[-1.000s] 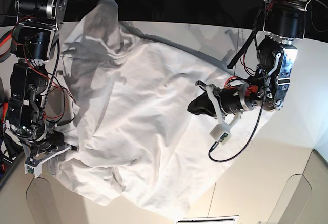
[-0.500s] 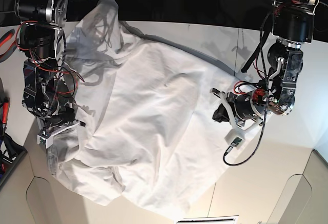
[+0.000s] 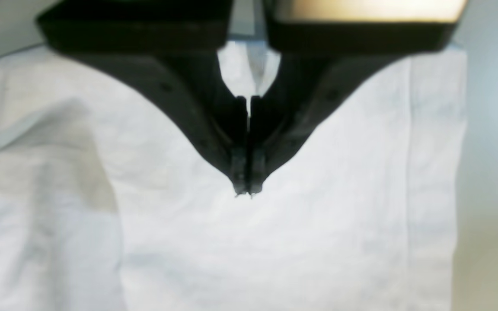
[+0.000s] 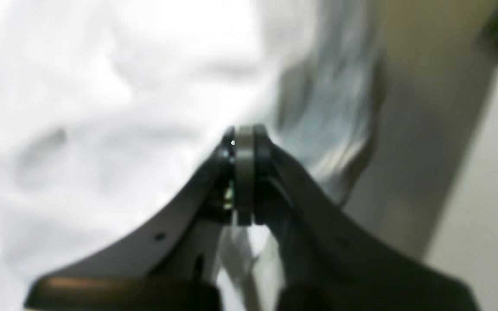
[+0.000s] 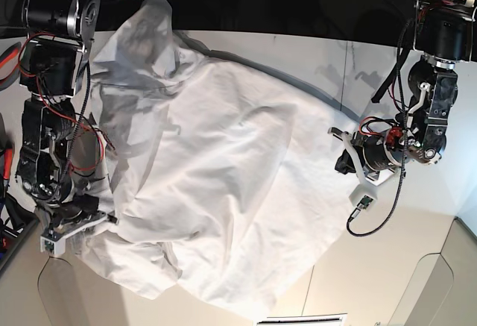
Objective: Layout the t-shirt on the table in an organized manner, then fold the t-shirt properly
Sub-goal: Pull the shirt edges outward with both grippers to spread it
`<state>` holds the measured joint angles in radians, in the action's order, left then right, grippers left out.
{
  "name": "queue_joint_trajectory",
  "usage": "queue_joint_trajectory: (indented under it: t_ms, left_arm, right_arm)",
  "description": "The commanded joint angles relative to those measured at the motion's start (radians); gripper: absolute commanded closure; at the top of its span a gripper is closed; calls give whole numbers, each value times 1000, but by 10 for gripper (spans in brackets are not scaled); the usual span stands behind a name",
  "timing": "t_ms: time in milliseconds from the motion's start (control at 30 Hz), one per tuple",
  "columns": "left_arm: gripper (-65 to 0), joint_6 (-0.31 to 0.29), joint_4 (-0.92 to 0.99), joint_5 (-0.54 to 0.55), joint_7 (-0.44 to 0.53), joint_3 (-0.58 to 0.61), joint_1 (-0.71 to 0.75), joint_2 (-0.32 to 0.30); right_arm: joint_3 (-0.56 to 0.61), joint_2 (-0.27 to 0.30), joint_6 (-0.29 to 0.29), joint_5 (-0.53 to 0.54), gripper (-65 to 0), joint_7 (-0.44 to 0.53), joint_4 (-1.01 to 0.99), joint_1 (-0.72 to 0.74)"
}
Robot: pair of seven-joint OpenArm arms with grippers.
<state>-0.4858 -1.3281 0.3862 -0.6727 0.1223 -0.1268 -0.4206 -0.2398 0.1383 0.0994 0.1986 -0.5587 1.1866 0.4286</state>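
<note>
Left jaws: the left gripper (image 3: pixel 248 190) has its black fingers pressed together with nothing between them, poised above the cloth near a straight stitched hem.
Right jaws: the right gripper (image 4: pixel 244 142) is clenched too; whether a fold is pinched there cannot be told, though in the base view it sits at the cloth's edge (image 5: pixel 104 218).
Garment: the large plain white cotton t-shirt (image 5: pixel 223 169) lies spread but rumpled over the wide matte white table (image 5: pixel 417 251), one bunched part rising at the far corner and loose folds heaped at the near edge.
Change: over the last second the left arm has drawn back off the shirt towards the table's side; the right gripper rose, then dropped back to the shirt's edge.
Meaning: probably a reset between smoothing pulls. Layout is unfinished, folding not begun.
</note>
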Motion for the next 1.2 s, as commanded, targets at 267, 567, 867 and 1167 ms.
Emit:
queue_joint_trajectory:
  t_ms: [267,567,867,1167]
  left_arm:
    - [0,3,-15,12,16,-6,-20,-12]
    - [0,3,-15,-43,-13,-6,-19,-16]
    - [0,165,19,-122,2,-6,-14,-105]
    - [0,168,95,-148,4,-7,-14,-114]
  right_arm:
    - [50,-8,-6,-103,0,249,-337,121]
    - [50,7,-70,-147,0,345,-494,111]
    - [50,115,-69,-152,0,338,-493,111]
    - [50,164,-67,-136,0,340,-493,112]
